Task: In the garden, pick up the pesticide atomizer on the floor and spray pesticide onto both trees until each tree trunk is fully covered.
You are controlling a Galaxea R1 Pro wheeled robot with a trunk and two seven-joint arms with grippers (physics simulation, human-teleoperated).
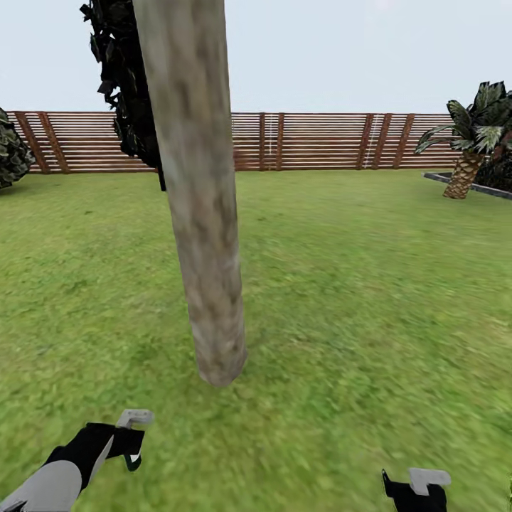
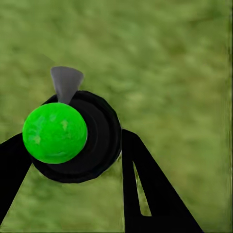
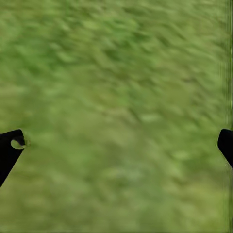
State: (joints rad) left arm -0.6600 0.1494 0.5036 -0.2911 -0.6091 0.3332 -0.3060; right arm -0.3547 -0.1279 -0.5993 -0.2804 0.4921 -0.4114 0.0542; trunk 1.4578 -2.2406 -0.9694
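A tree trunk (image 1: 203,235), thick and pale grey-brown with blotchy bark, rises from the lawn just ahead of me, leaning slightly. Its bark looks bare, with no pesticide specks on it. My left gripper (image 1: 131,455) hangs low at the lower left, short of the trunk's base. In the left wrist view the left gripper (image 2: 73,150) is shut on the pesticide atomizer (image 2: 94,141), a round black body with a bright green ball and a grey nozzle. Over bare grass, my right gripper (image 3: 119,145) stands open with its fingertips (image 3: 12,145) far apart; it sits at the lower right (image 1: 416,491).
A black conifer (image 1: 124,85) stands behind the trunk. A brown slatted fence (image 1: 320,139) closes the lawn at the back. A palm-like plant (image 1: 473,142) and a dark bed edge (image 1: 462,183) lie far right, a shrub (image 1: 11,153) far left. Grass stretches to the right of the trunk.
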